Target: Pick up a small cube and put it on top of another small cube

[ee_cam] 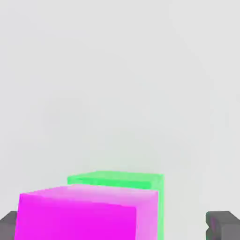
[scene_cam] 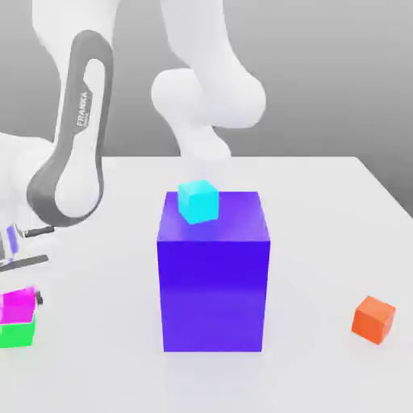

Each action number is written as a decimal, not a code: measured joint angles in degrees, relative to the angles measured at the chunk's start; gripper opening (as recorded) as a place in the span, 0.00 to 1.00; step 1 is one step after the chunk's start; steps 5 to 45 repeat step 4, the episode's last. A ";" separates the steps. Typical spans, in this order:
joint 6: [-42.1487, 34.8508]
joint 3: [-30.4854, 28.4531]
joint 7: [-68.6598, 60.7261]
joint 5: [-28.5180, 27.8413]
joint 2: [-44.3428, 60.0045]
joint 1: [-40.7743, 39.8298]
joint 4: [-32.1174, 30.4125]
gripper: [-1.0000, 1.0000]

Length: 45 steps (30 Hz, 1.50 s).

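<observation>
Resting on the green cube (scene_cam: 16, 333) at the bench's (scene_cam: 323, 242) near left, the magenta cube (scene_cam: 18, 306) sits between our spread jaws — untouched, so we'd judge a straight lift clears it.

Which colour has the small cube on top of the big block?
Cyan; the exterior view shows it best.

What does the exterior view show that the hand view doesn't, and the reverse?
Exterior view alone: the big purple-blue block with the cyan cube on top, the orange cube on the table at the exterior view's right, and the white arm.

Hand view alone: both of the end effector's dark fingertips, standing apart on either side of the stack, not touching it.

Both: the magenta cube sitting on the green cube.
</observation>
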 joint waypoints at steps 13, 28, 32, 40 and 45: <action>-6.16 -1.63 2.50 -3.62 -6.83 0.81 -0.43 1.00; -6.16 -1.63 2.50 -3.62 -6.83 0.81 -0.43 1.00; -6.16 -1.63 2.50 -3.62 -6.83 0.81 -0.43 1.00; -6.16 -1.63 2.50 -3.62 -6.83 0.81 -0.43 1.00; -6.16 -1.63 2.50 -3.62 -6.83 0.81 -0.43 1.00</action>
